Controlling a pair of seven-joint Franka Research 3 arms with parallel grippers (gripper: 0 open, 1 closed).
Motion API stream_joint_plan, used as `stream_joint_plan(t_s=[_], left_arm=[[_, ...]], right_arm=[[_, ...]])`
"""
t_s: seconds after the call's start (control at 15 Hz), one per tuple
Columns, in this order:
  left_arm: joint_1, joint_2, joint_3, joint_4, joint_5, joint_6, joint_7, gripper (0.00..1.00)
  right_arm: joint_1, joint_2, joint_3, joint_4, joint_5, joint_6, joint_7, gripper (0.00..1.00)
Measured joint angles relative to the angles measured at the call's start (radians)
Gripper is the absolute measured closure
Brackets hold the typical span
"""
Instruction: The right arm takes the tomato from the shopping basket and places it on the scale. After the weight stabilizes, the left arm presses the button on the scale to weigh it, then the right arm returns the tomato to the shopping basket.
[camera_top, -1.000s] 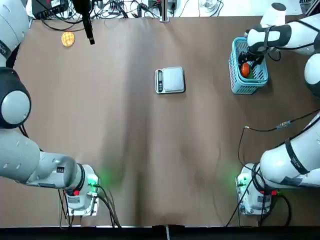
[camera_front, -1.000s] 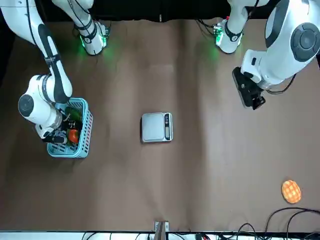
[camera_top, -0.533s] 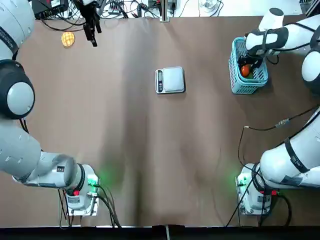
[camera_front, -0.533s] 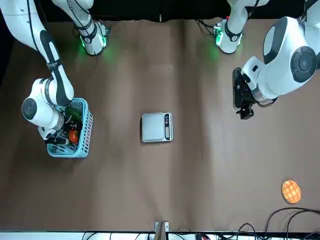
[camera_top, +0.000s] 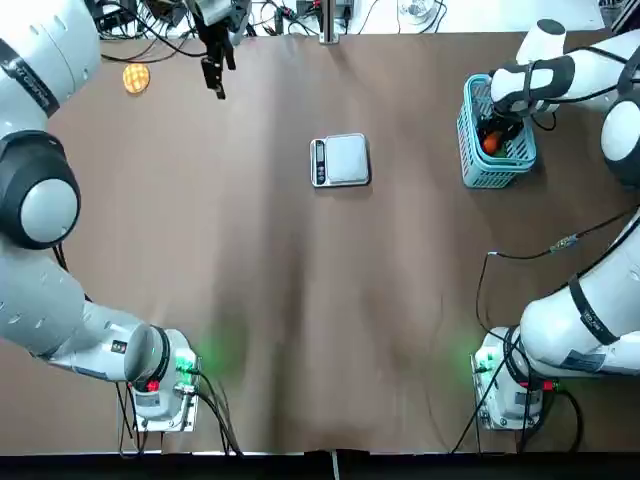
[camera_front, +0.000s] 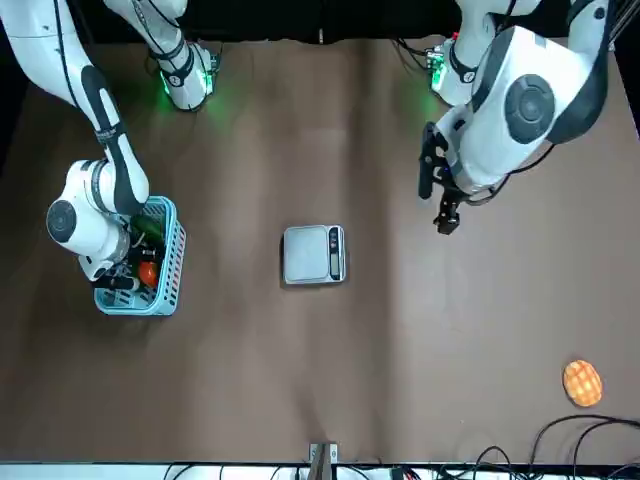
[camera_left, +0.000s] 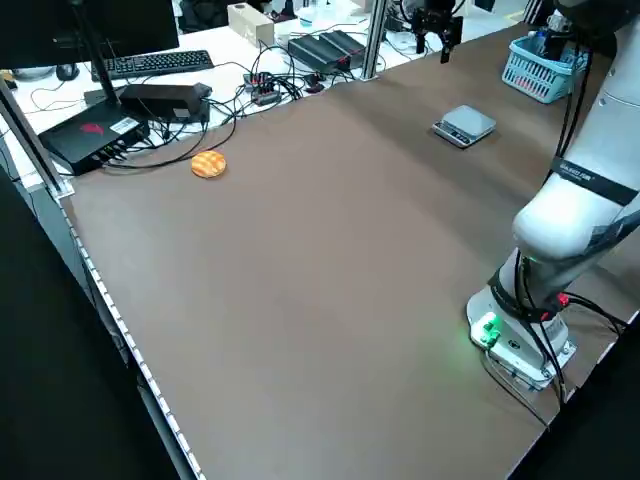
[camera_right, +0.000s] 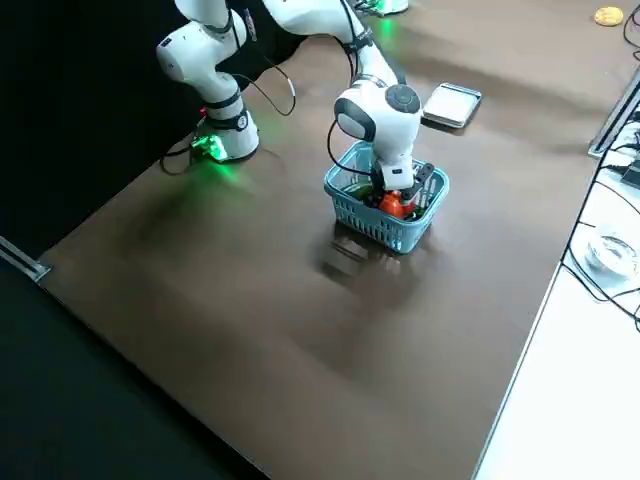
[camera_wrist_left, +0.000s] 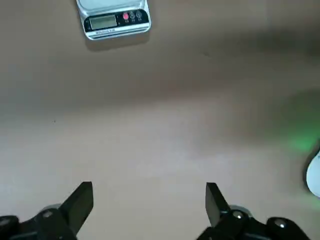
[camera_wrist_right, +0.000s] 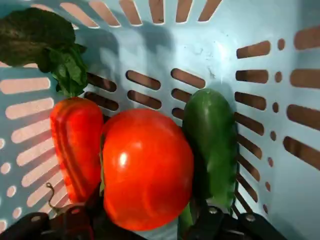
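The tomato (camera_wrist_right: 147, 167) lies in the light-blue shopping basket (camera_top: 497, 176) at the table's far right. My right gripper (camera_top: 492, 128) reaches down into the basket, and in the right wrist view its fingers are spread on both sides of the tomato, not yet shut on it. The tomato (camera_right: 392, 205) still sits low among the other produce. The silver scale (camera_top: 342, 160) stands bare at the middle of the table. Left of the scale and farther back, my left gripper (camera_top: 213, 75) hangs open above the table; the left wrist view shows the scale (camera_wrist_left: 113, 17) ahead of its spread fingers.
A long green vegetable (camera_wrist_right: 210, 135), a red pepper (camera_wrist_right: 75, 145) and a leafy green (camera_wrist_right: 45, 40) crowd the tomato inside the basket. A yellow-orange waffle disc (camera_top: 136, 77) lies at the far left. Cables and equipment line the table's far edge.
The left arm has swung its gripper from near the waffle disc toward the scale. The right gripper has stayed in the basket around the tomato.
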Motion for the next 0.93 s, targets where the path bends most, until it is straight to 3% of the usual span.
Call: stream_joint_plan(t_s=[0.27,0.47,0.6,0.93], left_arm=[[-0.021,0.028,0.0,-0.003,0.0,0.032,-0.055,0.04],[-0.024,0.034,0.0,-0.025,0.0,0.064,-0.114,0.12],[-0.032,0.035,-0.001,-0.053,0.0,0.101,-0.143,0.26],[-0.038,0.035,-0.001,-0.079,0.0,0.131,-0.206,0.41]], right_arm=[[0.009,-0.002,0.003,0.006,0.0,-0.022,-0.003,0.3],[0.021,-0.057,0.004,0.021,0.0,-0.074,-0.005,0.3],[0.021,-0.11,0.004,0.031,0.0,-0.127,-0.006,0.3],[0.023,-0.242,0.005,0.059,0.0,-0.255,-0.007,0.3]])
